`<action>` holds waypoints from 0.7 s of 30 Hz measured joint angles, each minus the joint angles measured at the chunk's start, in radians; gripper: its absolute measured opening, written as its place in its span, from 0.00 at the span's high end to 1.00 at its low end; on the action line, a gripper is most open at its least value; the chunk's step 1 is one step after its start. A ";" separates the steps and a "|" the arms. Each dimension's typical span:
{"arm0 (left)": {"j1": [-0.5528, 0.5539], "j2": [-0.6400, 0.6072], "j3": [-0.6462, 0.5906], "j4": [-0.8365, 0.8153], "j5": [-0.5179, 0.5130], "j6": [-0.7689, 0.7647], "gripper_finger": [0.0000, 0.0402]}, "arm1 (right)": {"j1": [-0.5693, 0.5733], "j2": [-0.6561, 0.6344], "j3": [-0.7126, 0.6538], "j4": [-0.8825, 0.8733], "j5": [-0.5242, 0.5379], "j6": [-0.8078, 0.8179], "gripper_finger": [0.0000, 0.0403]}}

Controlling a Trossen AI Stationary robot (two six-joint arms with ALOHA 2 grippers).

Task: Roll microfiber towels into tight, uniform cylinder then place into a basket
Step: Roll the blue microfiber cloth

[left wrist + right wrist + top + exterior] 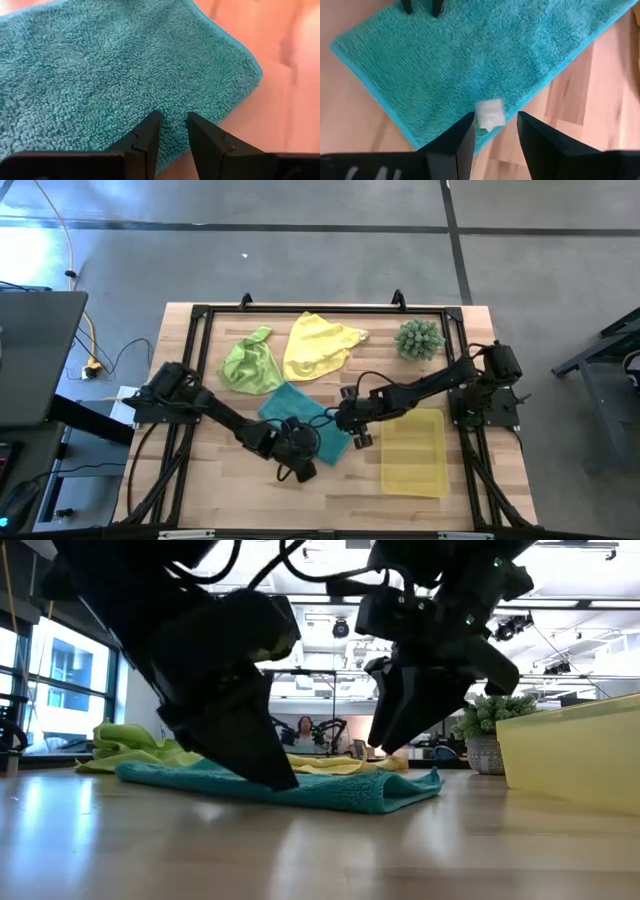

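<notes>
The teal towel [300, 418] lies flat on the table [200, 480], near the middle, with the lime towel [250, 363] and the yellow towel [318, 347] crumpled behind it and the basket [414, 452] well to its right. A spiky plant [419, 338] stands at the far right corner.

The left gripper [170, 131] is down at the teal towel's near edge. Its jaws stand a little apart, a narrow gap between the tips, which sit over the pile right at the hem. Whether the tips pinch any cloth cannot be told; nothing is lifted between them.

The right gripper [495, 127] is at the towel's right corner. Its jaws are parted somewhat wider, and between the tips shows the towel's small white tag [489, 114] at the hem. The fingers flank the tag without clearly clamping it. In the low view the towel rests flat on the wood under both grippers.
</notes>
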 joint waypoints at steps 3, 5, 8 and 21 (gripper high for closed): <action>-0.031 -0.013 0.001 -0.037 0.049 0.036 0.78 | 0.008 0.000 0.000 0.009 0.000 0.001 0.65; -0.051 -0.025 0.001 -0.066 0.086 0.074 0.78 | 0.011 0.000 0.000 0.018 -0.001 0.000 0.65; -0.075 -0.051 0.001 -0.129 0.143 0.115 0.78 | 0.018 0.000 0.000 0.041 0.000 0.003 0.65; -0.125 -0.238 -0.005 -0.424 0.195 0.135 0.78 | 0.050 0.000 0.000 0.223 -0.010 0.066 0.65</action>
